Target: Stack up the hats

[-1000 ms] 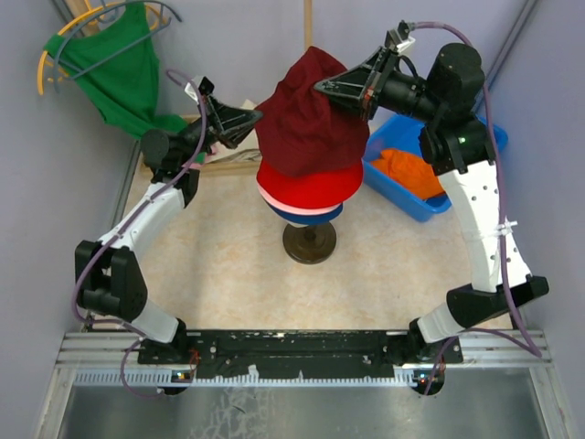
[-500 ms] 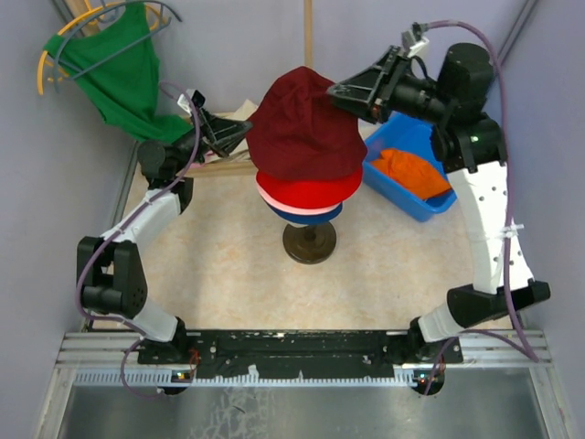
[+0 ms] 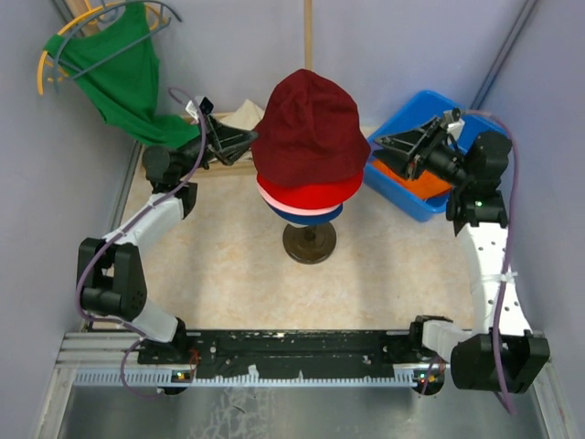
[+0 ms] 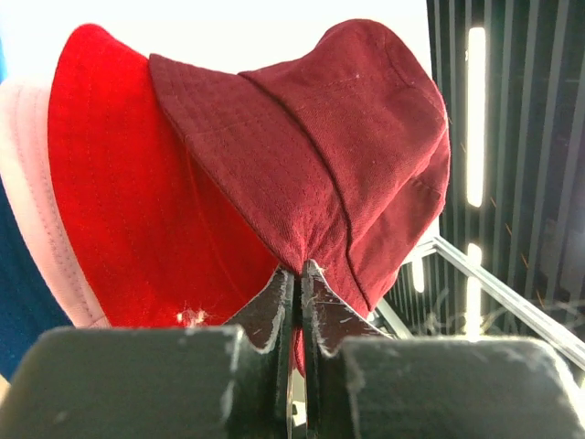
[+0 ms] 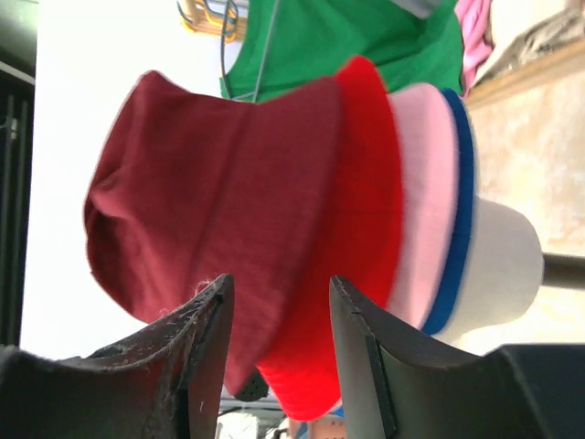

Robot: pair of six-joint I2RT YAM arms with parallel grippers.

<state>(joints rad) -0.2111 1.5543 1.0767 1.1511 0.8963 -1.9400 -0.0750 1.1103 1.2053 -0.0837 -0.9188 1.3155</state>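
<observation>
- The dark red hat (image 3: 309,128) sits on top of the stack on the stand (image 3: 309,243), at the middle of the surface. It is rounded and settled now; a second ago its crown was pulled up into a peak.
- Under it lie the red hat (image 3: 311,194), then the thin rim of the pink hat (image 3: 285,208), and the navy blue hat (image 3: 318,219) at the bottom.
- The left fingers (image 3: 242,139) are closed, pinching the dark red hat's brim at its left edge. The left wrist view shows the fabric gathered between their tips. They are at much the same spot as before.
- The right fingers (image 3: 388,144) stand apart with nothing between them. A second ago they held the hat's top from the far right. Now they have let go, dropped lower and pulled off to the right, clear of the hat.
- They hover over the blue bin (image 3: 402,197), where the orange hat (image 3: 413,176) lies.
</observation>
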